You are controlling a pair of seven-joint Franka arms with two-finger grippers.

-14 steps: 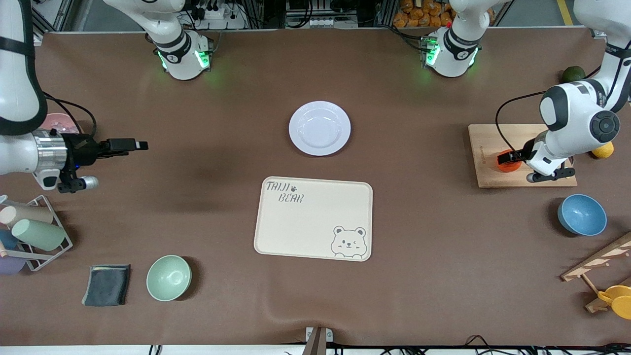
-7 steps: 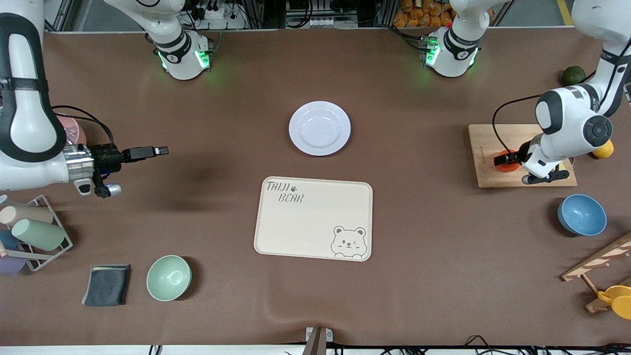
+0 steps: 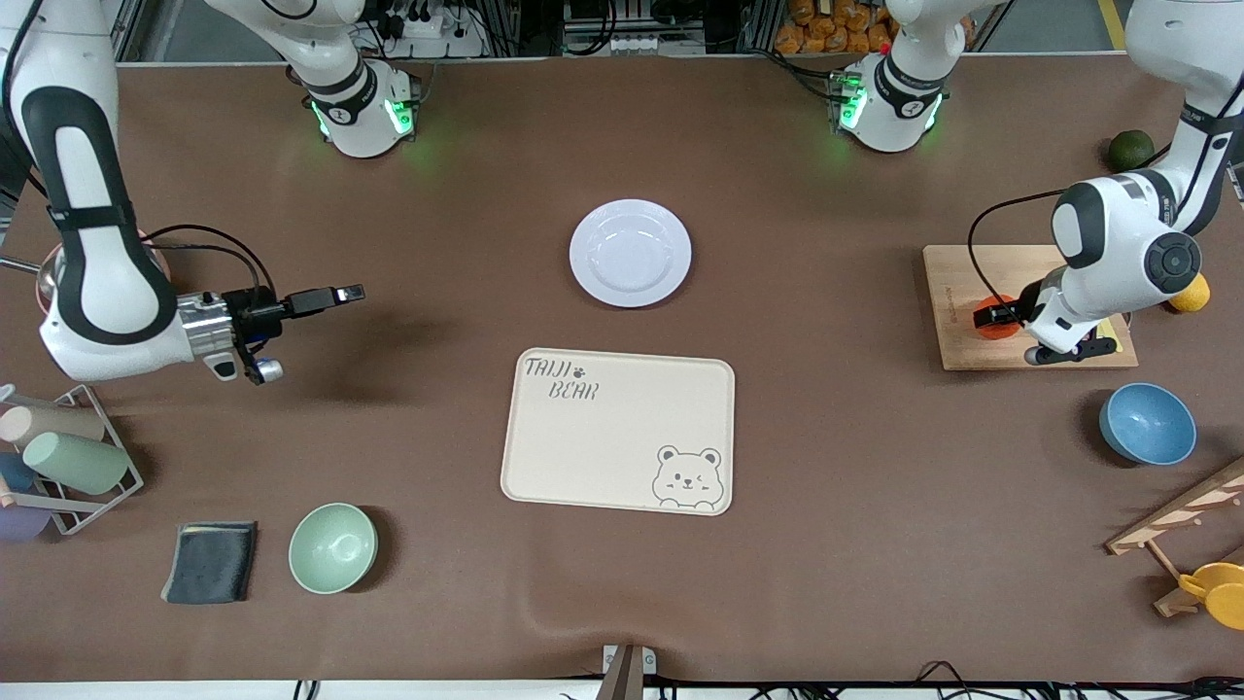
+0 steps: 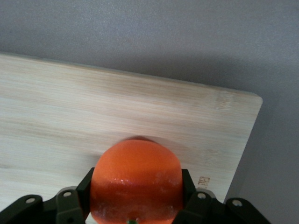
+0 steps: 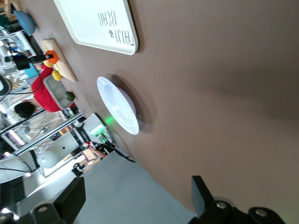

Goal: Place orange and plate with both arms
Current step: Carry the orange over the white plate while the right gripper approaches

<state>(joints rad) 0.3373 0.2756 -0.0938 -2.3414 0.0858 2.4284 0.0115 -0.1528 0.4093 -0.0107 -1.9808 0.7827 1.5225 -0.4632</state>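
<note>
The orange (image 3: pixel 993 321) sits on a wooden board (image 3: pixel 957 282) toward the left arm's end of the table. My left gripper (image 3: pixel 995 315) is shut on it. In the left wrist view the black fingers (image 4: pixel 85 185) press both sides of the orange (image 4: pixel 135 177), and the left gripper (image 4: pixel 135 189) is low over the board (image 4: pixel 93 107). The pale plate (image 3: pixel 630 253) lies bare at mid-table, farther from the front camera than the bear tray (image 3: pixel 619 430). My right gripper (image 3: pixel 342 295) hangs open and holds nothing, over bare table toward the right arm's end. The right wrist view shows the right gripper (image 5: pixel 138 200) and the plate (image 5: pixel 119 105).
A lemon (image 3: pixel 1192 295) and a dark green fruit (image 3: pixel 1130 147) lie near the board. A blue bowl (image 3: pixel 1147 424) and a wooden rack (image 3: pixel 1181 515) sit nearer the front camera. A green bowl (image 3: pixel 332 547), grey cloth (image 3: pixel 210 561) and cup rack (image 3: pixel 68 457) lie toward the right arm's end.
My left gripper has shut on the orange. My right gripper has travelled from the table's end toward the middle, still open.
</note>
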